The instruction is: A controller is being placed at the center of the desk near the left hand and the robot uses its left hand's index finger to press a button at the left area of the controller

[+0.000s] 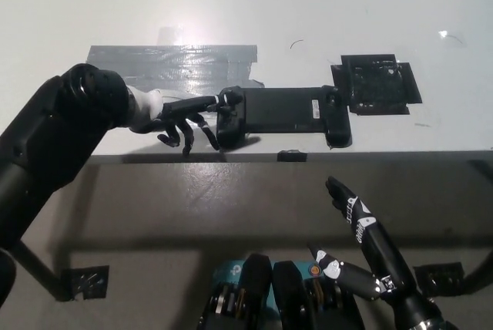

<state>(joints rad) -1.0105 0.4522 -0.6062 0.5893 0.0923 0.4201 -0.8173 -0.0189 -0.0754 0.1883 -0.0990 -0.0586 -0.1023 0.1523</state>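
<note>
1. One controller [280, 115] lies flat on the white desk [323, 6], near the desk's front edge and about mid-width, its long side running left to right; it is black, with grips at both ends.
2. Left hand [179, 119] sits at the controller's left end; one finger is stretched out straight, its tip at the left grip, apparently touching the button area, though actual contact is too small to tell; the other fingers [187, 139] are curled downward and spread a little, holding nothing.
3. Right hand [358, 249] rests low at the bottom right, below the desk edge and well apart from the controller; its fingers are extended and spread, holding nothing.
4. Grey tape patch [173, 62] lies on the desk behind the left hand; a black square patch [376, 83] lies just beyond the controller's right end.
</note>
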